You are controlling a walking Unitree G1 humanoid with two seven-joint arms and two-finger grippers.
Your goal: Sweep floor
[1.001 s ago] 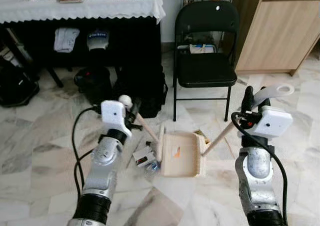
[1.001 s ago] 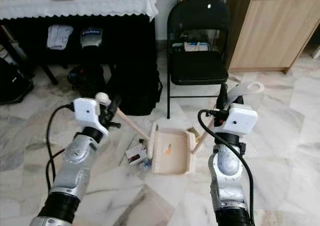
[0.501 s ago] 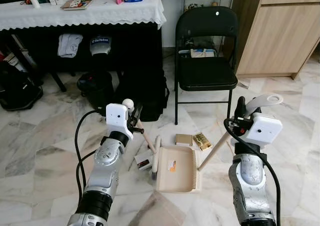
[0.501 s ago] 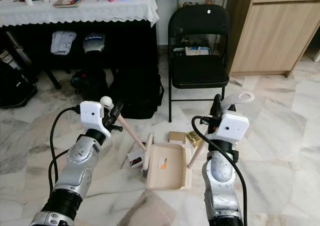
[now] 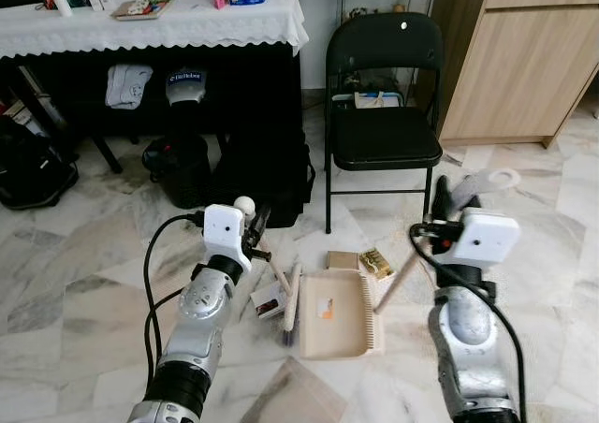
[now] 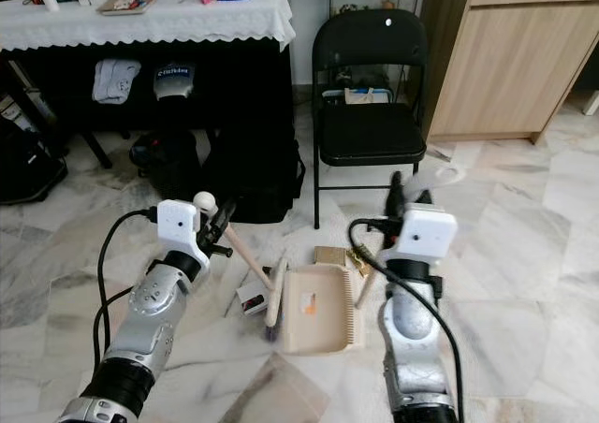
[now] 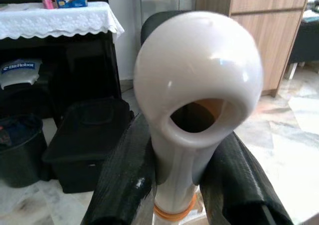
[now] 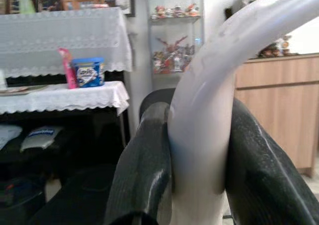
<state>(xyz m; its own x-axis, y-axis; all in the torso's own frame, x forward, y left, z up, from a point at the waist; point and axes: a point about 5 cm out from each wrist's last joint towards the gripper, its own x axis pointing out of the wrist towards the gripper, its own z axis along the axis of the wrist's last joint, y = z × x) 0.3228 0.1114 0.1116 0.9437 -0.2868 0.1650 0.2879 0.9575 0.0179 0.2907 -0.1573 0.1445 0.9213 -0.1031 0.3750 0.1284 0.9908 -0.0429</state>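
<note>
A beige dustpan (image 5: 337, 316) lies flat on the marble floor between my arms. Its wooden shaft (image 5: 397, 284) rises to a white loop handle (image 8: 219, 95), and my right gripper (image 5: 446, 201) is shut on that handle. My left gripper (image 5: 254, 226) is shut on the broom's white knob handle (image 7: 197, 80). The broom head (image 5: 291, 303) rests against the dustpan's left edge. Litter lies around the pan: a small box (image 5: 270, 302) to its left, a tan carton (image 5: 343, 260) and a wrapper (image 5: 378, 263) just beyond it.
A black folding chair (image 5: 386, 114) stands right behind the litter. A table with a white cloth (image 5: 150, 21) is at the back left, with a black bin (image 5: 178, 166) and black bags (image 5: 271, 166) under it. A wooden cabinet (image 5: 533, 58) is at the right.
The dustpan has gone from tilted up to lying flat on the floor. The broom head is still against its left edge. The tan carton and wrapper have come into view beyond the pan.
</note>
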